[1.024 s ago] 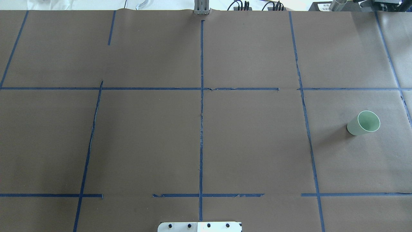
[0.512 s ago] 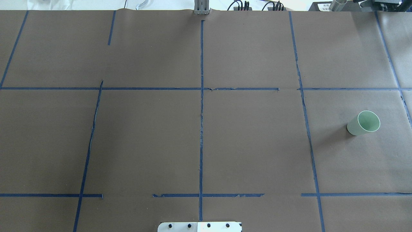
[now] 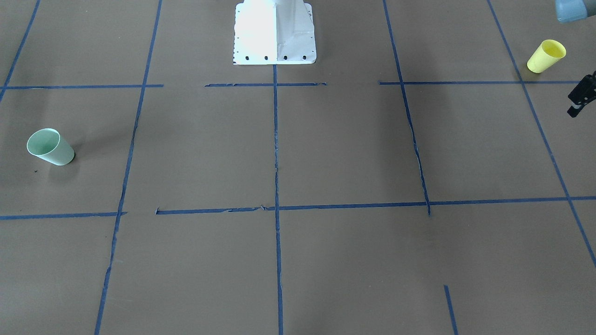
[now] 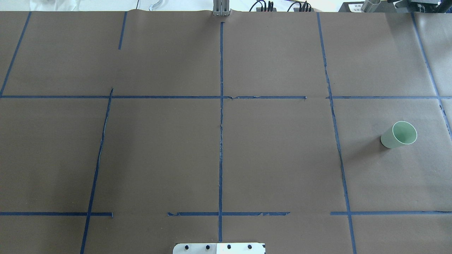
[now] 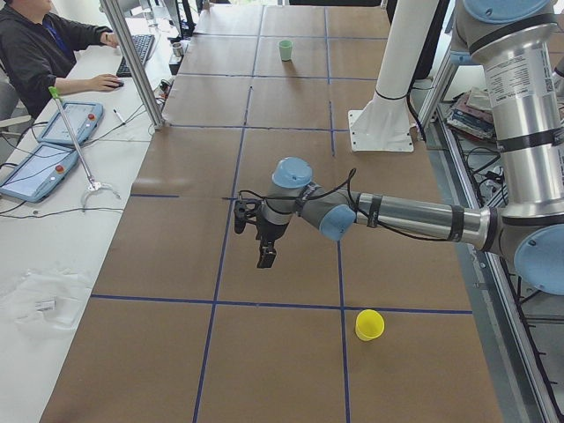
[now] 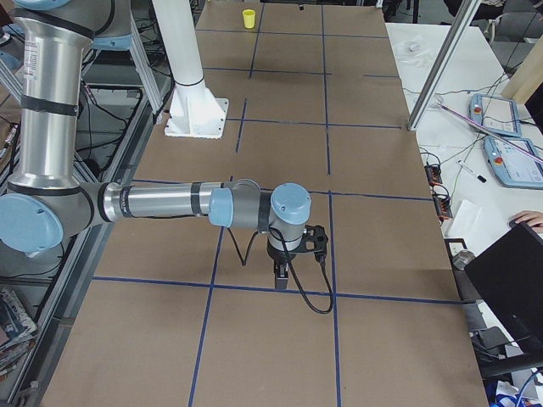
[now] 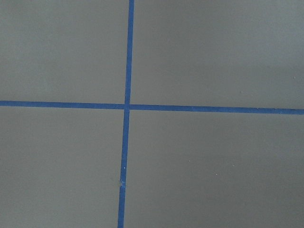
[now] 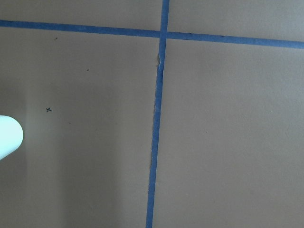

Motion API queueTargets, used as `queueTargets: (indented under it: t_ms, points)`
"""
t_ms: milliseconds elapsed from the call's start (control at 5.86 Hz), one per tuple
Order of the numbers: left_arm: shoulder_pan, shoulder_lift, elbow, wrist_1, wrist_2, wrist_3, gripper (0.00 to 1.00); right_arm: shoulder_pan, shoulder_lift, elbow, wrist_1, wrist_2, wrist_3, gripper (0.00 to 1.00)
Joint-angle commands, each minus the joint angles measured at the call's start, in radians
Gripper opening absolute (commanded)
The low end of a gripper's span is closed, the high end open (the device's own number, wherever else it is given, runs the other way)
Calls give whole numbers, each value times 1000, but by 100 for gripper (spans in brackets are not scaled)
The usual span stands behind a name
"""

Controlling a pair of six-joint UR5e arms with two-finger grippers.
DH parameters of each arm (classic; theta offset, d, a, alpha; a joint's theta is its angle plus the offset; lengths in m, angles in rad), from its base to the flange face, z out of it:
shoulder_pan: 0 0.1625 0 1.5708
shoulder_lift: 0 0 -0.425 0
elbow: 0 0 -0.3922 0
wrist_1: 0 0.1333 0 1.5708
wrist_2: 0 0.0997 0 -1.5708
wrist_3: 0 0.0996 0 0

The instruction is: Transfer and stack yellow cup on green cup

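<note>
Opening step, judged as the approach: the yellow cup (image 3: 545,56) is standing upright at the robot's left end of the tabletop (image 3: 354,153), with the green cup (image 3: 49,147) at the right end, well apart. The left hand (image 5: 258,238) is hovering near the yellow cup, carrying nothing. How far it is open cannot be told, nor can the right hand's. The next move is calling for a descent around the yellow cup. The overhead view is missing both hands and the yellow cup.

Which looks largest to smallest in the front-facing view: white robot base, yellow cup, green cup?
Largest: white robot base; then green cup, then yellow cup: green sits nearer the camera.
</note>
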Motion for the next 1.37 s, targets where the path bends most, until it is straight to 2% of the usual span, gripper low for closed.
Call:
queueTargets:
  t_ms: [0, 171, 341, 512, 683, 854, 1024, 1195]
  points:
    - [290, 122, -32, -85, 356, -351, 100, 0, 0, 0, 0, -1, 1, 100]
    - [418, 159, -32, -84, 472, -557, 100, 0, 0, -2, 0, -1, -1, 100]
    - [529, 225, -32, -82, 629, -733, 100, 0, -2, 0, 0, -1, -1, 100]
    - [625, 245, -32, 47, 760, -951, 100, 0, 0, 3, 0, -1, -1, 100]
    - [728, 245, -33, 182, 837, -1173, 100, 0, 0, 3, 0, 1, -1, 100]
    - [772, 242, -65, 381, 855, -1365, 100, 0, 0, 3, 0, -1, -1, 100]
    - [807, 215, -135, 644, 844, -1533, 100, 0, 0, 5, 0, 1, -1, 100]
    - [851, 149, -157, 870, 715, -1700, 100, 0, 0, 5, 0, -1, -1, 100]
